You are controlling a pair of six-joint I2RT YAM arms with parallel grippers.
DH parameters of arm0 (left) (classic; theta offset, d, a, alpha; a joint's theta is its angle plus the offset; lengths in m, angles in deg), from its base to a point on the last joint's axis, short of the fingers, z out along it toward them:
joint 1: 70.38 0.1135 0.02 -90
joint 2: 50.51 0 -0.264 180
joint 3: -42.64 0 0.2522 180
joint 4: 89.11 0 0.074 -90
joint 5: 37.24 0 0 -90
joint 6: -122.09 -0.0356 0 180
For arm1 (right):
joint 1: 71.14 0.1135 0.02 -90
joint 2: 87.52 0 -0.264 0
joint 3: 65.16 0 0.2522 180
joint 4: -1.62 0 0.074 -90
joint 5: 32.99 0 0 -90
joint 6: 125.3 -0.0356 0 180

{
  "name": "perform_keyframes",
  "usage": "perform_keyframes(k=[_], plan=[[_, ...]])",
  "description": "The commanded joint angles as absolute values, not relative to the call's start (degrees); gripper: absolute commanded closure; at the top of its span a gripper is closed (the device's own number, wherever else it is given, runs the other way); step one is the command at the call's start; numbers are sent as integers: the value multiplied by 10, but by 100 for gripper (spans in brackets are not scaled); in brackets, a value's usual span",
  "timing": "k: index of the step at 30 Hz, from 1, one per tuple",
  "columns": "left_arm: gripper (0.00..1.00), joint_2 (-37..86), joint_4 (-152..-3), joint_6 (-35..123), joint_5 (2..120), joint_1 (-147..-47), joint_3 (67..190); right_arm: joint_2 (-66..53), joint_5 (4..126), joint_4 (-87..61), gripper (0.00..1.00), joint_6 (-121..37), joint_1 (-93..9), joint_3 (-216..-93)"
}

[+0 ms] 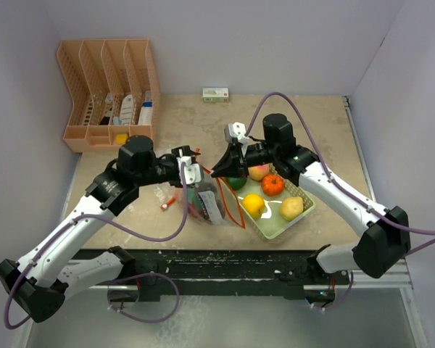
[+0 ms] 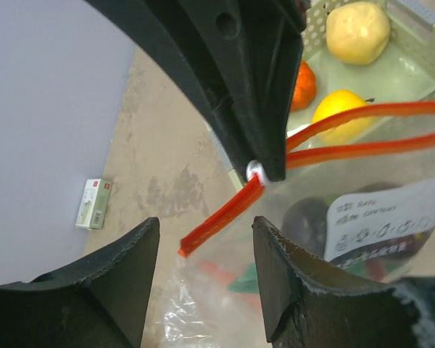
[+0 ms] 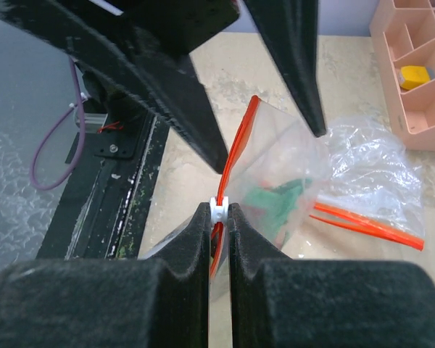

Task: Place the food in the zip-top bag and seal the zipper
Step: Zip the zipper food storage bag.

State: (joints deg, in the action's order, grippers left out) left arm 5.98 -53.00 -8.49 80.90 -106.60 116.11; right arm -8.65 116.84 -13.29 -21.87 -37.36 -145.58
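The zip-top bag [image 1: 206, 204] hangs between my two grippers, with dark purple [image 2: 308, 217], green and red food inside and a white label on its side. My right gripper [image 3: 218, 212] is shut on the white slider [image 3: 218, 208] of the orange-red zipper [image 2: 225, 214]. Beyond the slider the two zipper tracks [image 2: 362, 130] run apart. My left gripper [image 2: 206, 243] is open, and the free zipper end lies between its fingers [image 2: 138, 254] without touching them. More food sits in the pale green tray [image 1: 279, 226]: a yellow fruit [image 1: 254, 204], an orange-red one [image 1: 272, 185] and a pale one [image 1: 292, 208].
A peach desk organiser [image 1: 109, 94] stands at the back left. A small green-and-white box [image 1: 215, 93] lies by the back wall. Crinkled clear plastic with another orange-red strip [image 3: 370, 225] lies on the table beyond the bag. The table's dark front rail [image 1: 225, 261] runs below.
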Motion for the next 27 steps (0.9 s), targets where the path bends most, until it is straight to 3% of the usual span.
perform_keyframes(k=[1, 6, 10, 13, 18, 20, 22, 27], plan=[[42, 73, -527, -156, 864, -1038, 1197, -113, 1202, -135, 100, -197, -374, -1489], [45, 74, -541, -144, 890, -1028, 1191, -114, 1201, -143, 100, -190, -374, -1490], [60, 89, -531, -123, 909, -1028, 1195, -108, 1199, -147, 100, -191, -374, -1494], [53, 101, -533, -101, 918, -1028, 1195, -106, 1193, -148, 100, -192, -375, -1496], [56, 111, -545, -83, 939, -1028, 1196, -108, 1192, -150, 100, -191, -374, -1496], [72, 118, -548, -80, 951, -1028, 1200, -109, 1191, -149, 100, -191, -374, -1495], [100, 129, -543, -75, 959, -1028, 1211, -108, 1190, -148, 100, -192, -374, -1494], [100, 148, -501, -47, 948, -1026, 1248, -108, 1161, -136, 100, -205, -375, -1487]])
